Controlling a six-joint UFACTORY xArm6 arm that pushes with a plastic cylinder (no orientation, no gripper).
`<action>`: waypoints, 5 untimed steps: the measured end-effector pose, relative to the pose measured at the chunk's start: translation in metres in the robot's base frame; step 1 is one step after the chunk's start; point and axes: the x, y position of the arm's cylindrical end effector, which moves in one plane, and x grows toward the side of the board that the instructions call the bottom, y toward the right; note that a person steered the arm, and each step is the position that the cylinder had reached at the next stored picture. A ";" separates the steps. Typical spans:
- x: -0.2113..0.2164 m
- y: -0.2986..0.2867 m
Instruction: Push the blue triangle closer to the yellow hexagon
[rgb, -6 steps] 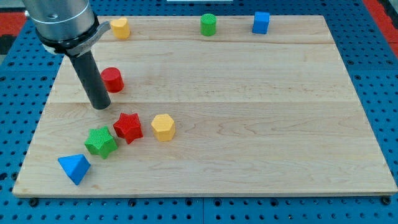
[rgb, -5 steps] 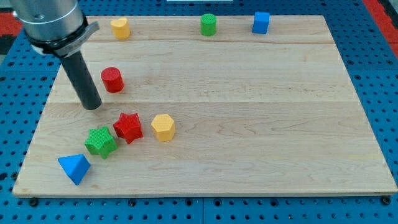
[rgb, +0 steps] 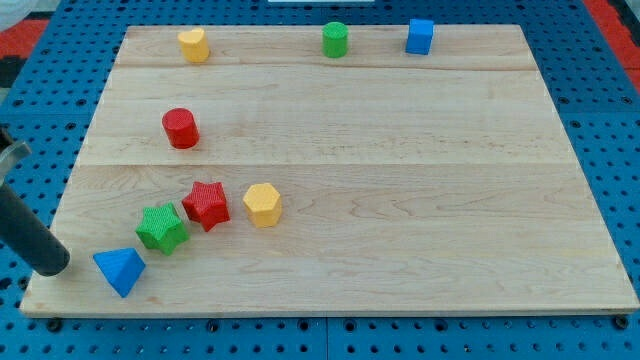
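The blue triangle (rgb: 120, 270) lies near the board's bottom left corner. The yellow hexagon (rgb: 262, 204) sits up and to the right of it, left of the board's middle. A green star (rgb: 161, 227) and a red star (rgb: 207, 204) lie in a row between the two. My tip (rgb: 50, 268) rests at the board's left edge, just left of the blue triangle with a small gap, at about the same height in the view.
A red cylinder (rgb: 181, 128) stands in the upper left area. Along the top edge are a yellow block (rgb: 193, 44), a green cylinder (rgb: 335, 39) and a blue cube (rgb: 420, 36). The wooden board (rgb: 400, 180) lies on a blue pegboard.
My tip has moved from beside the red cylinder down and to the left, to the board's left edge next to the blue triangle. No block has moved.
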 end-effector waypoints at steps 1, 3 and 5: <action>0.007 0.028; 0.008 0.086; -0.008 0.134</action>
